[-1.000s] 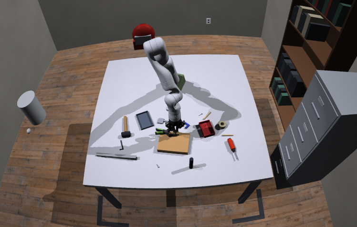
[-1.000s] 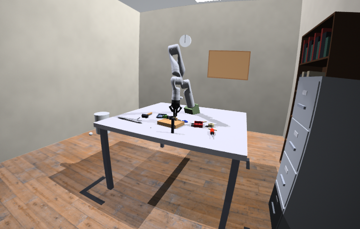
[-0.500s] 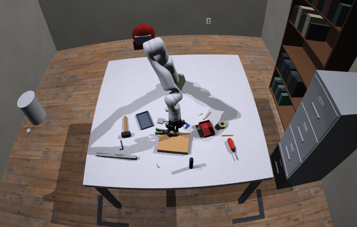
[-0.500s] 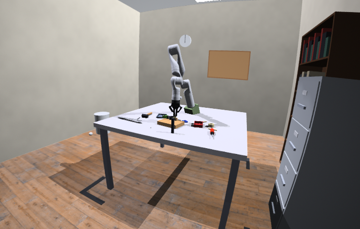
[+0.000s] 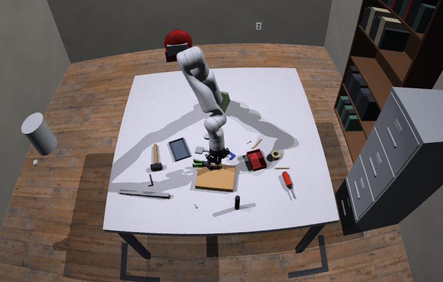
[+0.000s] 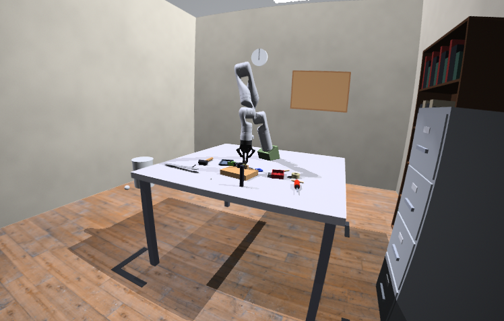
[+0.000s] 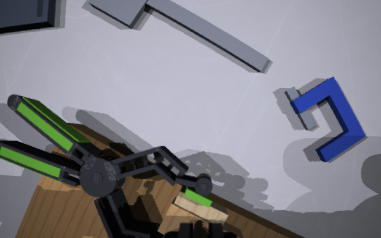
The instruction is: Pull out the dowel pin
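Observation:
My gripper (image 5: 217,166) (image 6: 244,162) (image 7: 200,230) points down at the back of the bench board (image 5: 215,179) (image 6: 238,172) (image 7: 34,217). It is shut on the dowel pin as far as I can judge; the pin is hidden between the fingers. The spring clamp (image 5: 198,164) (image 7: 98,176) has green handles pointing left. Its rear jaw's green pad presses a pale wooden piece (image 7: 199,208) just behind my fingers; I cannot tell whether this is stop or block. The front jaw's tip and the pin's hole are hidden. I see nothing loose between stop and block.
A blue clamp (image 5: 231,155) (image 7: 346,107) and a grey flat tool (image 5: 199,150) (image 7: 209,35) lie behind the board. A red bin (image 5: 256,160) stands right, a dark tray (image 5: 179,149) and a mallet (image 5: 156,166) left. A black cylinder (image 5: 237,202) (image 6: 241,176) stands in front.

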Robot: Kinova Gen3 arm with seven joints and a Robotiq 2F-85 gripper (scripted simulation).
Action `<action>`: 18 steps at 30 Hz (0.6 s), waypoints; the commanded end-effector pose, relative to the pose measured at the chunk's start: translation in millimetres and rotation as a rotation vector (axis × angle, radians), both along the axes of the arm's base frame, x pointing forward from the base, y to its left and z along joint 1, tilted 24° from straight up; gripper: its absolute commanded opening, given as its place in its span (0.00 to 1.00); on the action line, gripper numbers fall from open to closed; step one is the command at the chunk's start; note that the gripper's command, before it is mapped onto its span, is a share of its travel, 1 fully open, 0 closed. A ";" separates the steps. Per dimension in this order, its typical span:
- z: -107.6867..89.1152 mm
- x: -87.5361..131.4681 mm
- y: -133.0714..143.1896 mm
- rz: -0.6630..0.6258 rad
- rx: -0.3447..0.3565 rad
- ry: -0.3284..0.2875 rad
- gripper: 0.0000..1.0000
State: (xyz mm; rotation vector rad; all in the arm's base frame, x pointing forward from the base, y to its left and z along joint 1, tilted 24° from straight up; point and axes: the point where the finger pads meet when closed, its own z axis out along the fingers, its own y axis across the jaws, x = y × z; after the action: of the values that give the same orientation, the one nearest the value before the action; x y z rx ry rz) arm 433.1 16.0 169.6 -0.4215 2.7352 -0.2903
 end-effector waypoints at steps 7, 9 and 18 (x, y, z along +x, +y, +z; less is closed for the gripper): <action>0.8 0.2 0.8 0.057 -0.021 0.008 0.10; 0.8 0.1 0.8 0.072 -0.028 0.010 0.10; 0.9 0.1 0.8 0.141 -0.056 0.021 0.10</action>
State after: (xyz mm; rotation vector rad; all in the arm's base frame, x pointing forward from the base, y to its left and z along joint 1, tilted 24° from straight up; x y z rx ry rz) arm 433.1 16.0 169.8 -0.6064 2.7115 -0.3249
